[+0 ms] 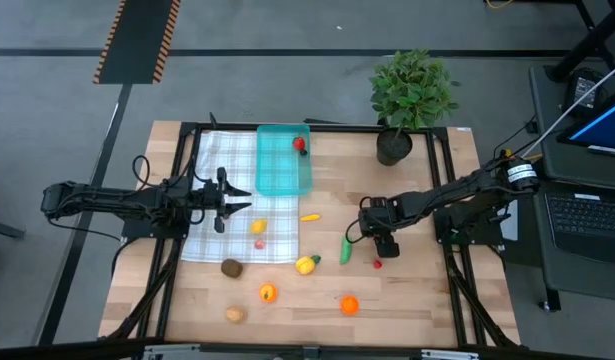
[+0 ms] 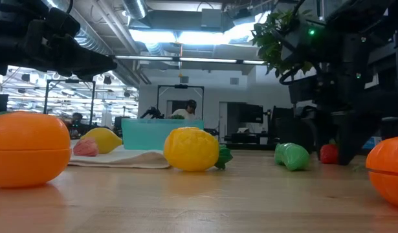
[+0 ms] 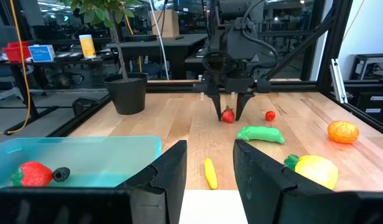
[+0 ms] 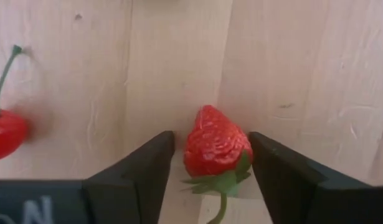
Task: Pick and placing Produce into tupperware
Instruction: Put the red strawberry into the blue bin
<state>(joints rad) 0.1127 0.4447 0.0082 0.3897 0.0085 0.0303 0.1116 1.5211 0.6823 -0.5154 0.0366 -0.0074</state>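
The right gripper (image 4: 210, 165) stands open astride a strawberry (image 4: 216, 146) on the surface, beside the cherry (image 4: 5, 132). It should close centred, gently. The left gripper (image 1: 227, 200), part open and empty, waits beside the container (image 1: 283, 160).

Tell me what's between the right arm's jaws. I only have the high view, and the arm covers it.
Observer: A red strawberry. The right wrist view shows it lying on the table between the jaws.
Operator: Are they gripping it?
Observer: Not yet. A gap shows on at least one side, so they stand open around it.
Operator: And that red dot near the arm?
Observer: A cherry with a green stem, lying apart from the strawberry.
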